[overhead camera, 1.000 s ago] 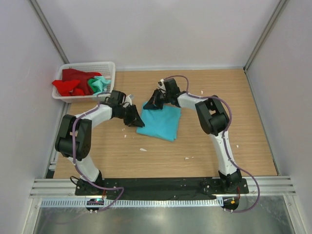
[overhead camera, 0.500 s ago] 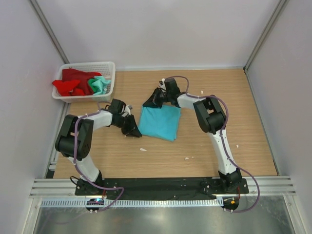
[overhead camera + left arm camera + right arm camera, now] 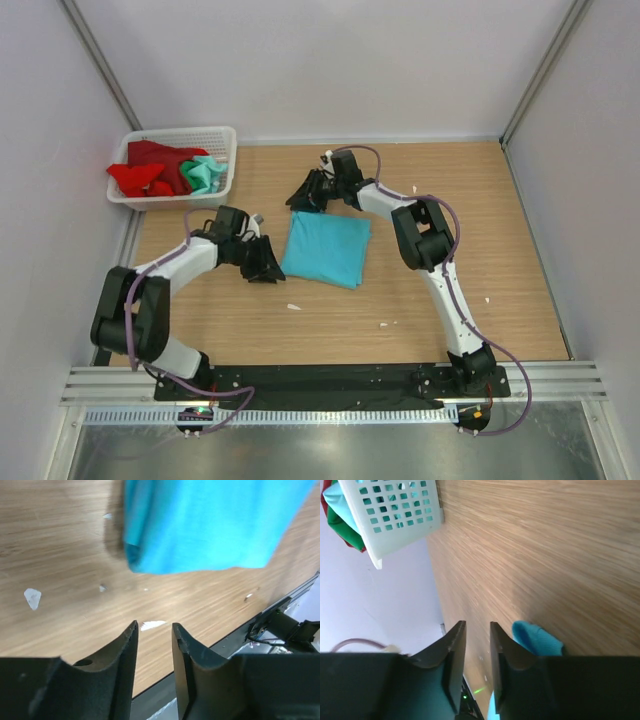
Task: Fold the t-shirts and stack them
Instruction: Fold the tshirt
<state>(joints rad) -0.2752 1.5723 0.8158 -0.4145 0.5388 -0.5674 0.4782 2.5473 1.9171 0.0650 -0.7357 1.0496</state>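
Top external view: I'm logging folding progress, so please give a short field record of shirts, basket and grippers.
folded shirt: turquoise t-shirt, flat on the table, between the grippers
unfolded shirts: red t-shirt and mint green t-shirt, bunched in the white mesh basket
left gripper: narrowly open, empty, beside the shirt's left edge
right gripper: narrowly open, empty, near its far left corner
stack: not started

Both your arms reach forward, elbows bent. Your left end effector [image 3: 153,626] and right end effector [image 3: 477,625] are slightly parted and hold nothing.
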